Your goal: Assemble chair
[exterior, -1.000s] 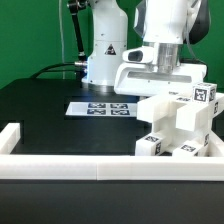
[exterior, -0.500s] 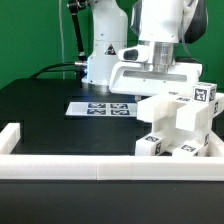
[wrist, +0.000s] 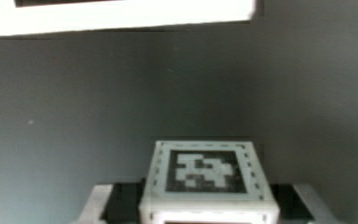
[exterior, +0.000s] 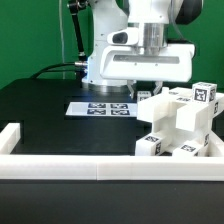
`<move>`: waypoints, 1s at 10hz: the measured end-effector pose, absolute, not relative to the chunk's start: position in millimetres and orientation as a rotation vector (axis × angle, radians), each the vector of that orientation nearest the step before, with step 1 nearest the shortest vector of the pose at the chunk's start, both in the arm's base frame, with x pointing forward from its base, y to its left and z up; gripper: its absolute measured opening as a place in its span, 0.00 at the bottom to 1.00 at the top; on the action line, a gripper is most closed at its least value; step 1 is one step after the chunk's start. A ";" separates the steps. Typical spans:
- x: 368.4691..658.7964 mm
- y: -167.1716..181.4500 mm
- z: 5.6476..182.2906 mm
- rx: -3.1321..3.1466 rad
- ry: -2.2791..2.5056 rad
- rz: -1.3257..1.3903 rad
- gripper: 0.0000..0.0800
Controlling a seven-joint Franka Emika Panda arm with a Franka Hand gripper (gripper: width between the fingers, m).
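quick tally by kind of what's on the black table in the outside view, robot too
robot arm: 1
chair assembly: 1
marker board: 1
white border wall: 1
small tagged cube: 1
total: 5

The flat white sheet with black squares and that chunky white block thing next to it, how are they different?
The marker board lies thin and flat on the black table; the chair is a chunky stepped stack rising well above it. The marker board shows its tags in a grid on one face; the chair's tags sit on several faces. The marker board lies further back; the chair stands against the white wall. Both are white with black-and-white square tags.
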State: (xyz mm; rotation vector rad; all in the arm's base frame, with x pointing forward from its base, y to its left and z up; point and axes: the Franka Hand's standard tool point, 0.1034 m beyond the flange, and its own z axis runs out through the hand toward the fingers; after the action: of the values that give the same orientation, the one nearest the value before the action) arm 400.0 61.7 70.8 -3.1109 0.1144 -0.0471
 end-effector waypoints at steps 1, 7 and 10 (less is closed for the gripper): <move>411.5 64.7 82.5 -3.099 0.122 -0.077 0.36; 454.3 54.2 111.9 -3.102 0.004 -0.086 0.36; 476.7 51.5 125.3 -3.101 -0.018 -0.125 0.36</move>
State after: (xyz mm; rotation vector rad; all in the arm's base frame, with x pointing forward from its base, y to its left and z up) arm 476.7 51.5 125.3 -3.1012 -0.0181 -0.1251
